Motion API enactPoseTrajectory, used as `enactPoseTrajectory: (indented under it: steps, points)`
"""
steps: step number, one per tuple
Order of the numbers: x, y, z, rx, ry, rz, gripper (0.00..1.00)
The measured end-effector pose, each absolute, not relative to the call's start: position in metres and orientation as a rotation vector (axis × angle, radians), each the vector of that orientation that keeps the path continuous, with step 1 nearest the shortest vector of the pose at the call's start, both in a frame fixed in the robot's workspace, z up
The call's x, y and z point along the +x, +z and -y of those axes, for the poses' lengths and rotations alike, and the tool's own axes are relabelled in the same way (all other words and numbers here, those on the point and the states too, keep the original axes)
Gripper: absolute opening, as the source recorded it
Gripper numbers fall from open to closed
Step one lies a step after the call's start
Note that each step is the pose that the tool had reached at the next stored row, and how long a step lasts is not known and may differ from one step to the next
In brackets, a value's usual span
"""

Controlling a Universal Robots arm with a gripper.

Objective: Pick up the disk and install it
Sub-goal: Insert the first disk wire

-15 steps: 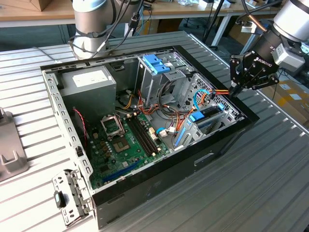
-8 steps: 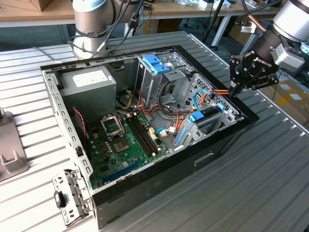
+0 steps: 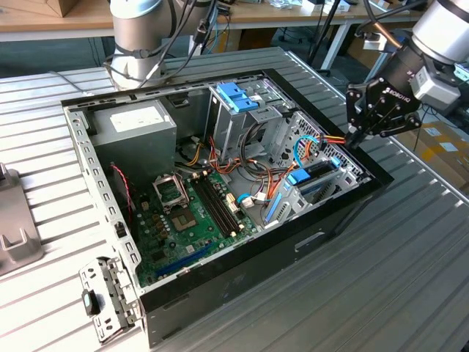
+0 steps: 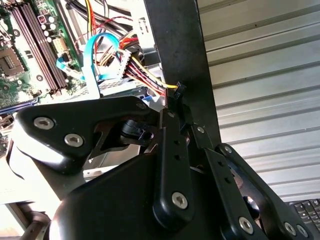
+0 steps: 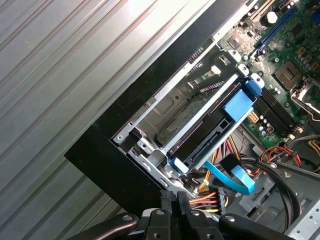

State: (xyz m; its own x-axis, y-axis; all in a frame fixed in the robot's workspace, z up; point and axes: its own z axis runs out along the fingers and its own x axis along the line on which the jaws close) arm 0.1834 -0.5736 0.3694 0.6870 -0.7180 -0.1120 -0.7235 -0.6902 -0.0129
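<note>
the disk (image 3: 316, 178), a dark flat drive in a light blue carrier, sat in the drive bay at the corner of the open computer case (image 3: 220, 279) nearest the exterior view's right, with its blue tab facing the motherboard (image 3: 194, 213). in that view the gripper (image 3: 355, 137) hung just above the case's black rim (image 3: 366, 172), beside the bay and over a bundle of orange and red cables; the end of the bundle was held between its fingers. the case lay on its side on a ribbed metal table (image 3: 410, 264).

in the second wrist view the black fingers (image 4: 172, 150) were closed on the coloured wire bundle, tips at the inner edge of the case's black rim (image 4: 180, 55), close to a light blue ribbon cable (image 4: 92, 65).

in the first wrist view the disk (image 5: 200, 132) lay seated in its metal cage (image 5: 150, 107), the light blue carrier tab (image 5: 238, 105) toward the motherboard (image 5: 280, 55). the gripper (image 5: 175, 200) stood closed on the cables at the case corner, next to the cage's near end, apart from the disk.
</note>
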Motion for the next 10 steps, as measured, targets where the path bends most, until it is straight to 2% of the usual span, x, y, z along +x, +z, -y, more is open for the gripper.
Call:
enactPoseTrajectory:
  steps: [10]
  points:
    - [0.1782,0.3694,0.5736,-2.834,0.151,-1.212,0.17]
